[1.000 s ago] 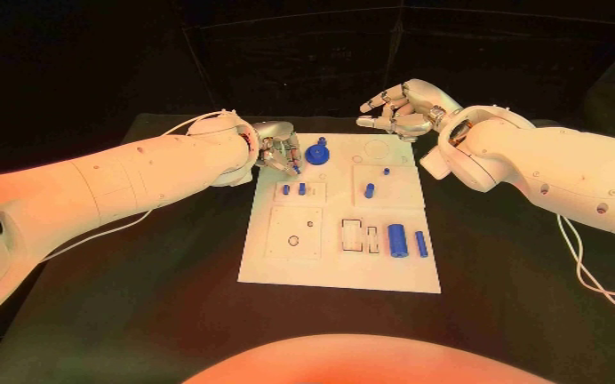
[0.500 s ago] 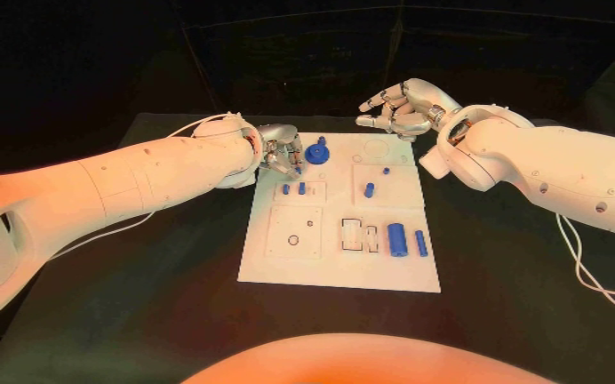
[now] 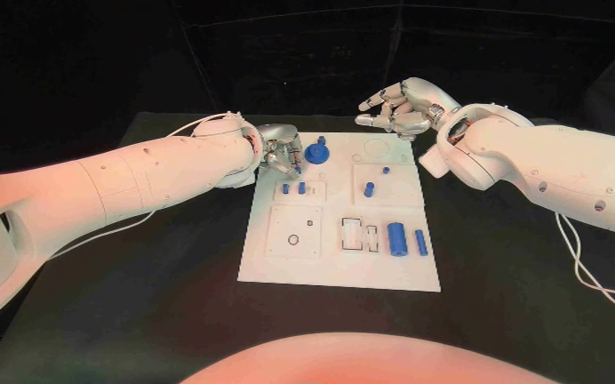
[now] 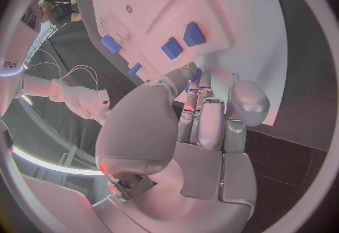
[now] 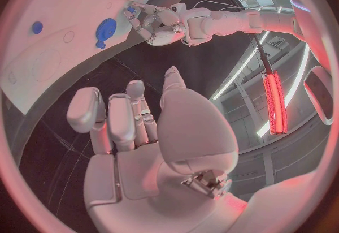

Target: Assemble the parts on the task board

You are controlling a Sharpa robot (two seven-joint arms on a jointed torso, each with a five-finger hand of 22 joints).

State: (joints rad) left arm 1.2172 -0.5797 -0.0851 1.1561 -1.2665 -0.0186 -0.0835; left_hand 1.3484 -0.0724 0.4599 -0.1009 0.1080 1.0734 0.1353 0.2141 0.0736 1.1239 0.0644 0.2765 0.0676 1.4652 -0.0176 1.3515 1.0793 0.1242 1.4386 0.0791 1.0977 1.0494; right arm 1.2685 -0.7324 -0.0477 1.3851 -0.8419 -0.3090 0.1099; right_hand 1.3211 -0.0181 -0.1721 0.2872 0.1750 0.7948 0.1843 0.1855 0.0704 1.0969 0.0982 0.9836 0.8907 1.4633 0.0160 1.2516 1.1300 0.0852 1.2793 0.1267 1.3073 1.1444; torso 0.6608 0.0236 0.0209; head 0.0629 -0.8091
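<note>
Left robot hand (image 3: 280, 158): pinches a small blue part (image 3: 293, 170) over the task board's (image 3: 336, 260) far-left corner.
Right robot hand (image 3: 403, 110): fingers curled, holding nothing, beyond the board.

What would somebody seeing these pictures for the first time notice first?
Probably the white task board in the middle of the black table, dotted with small blue parts such as the cylinder near its right edge. Next come the two white arms reaching in from either side. The left hand sits at the board's far left corner, fingers pinched around a small blue part, while the right hand hovers with curled fingers beyond the far edge.
</note>
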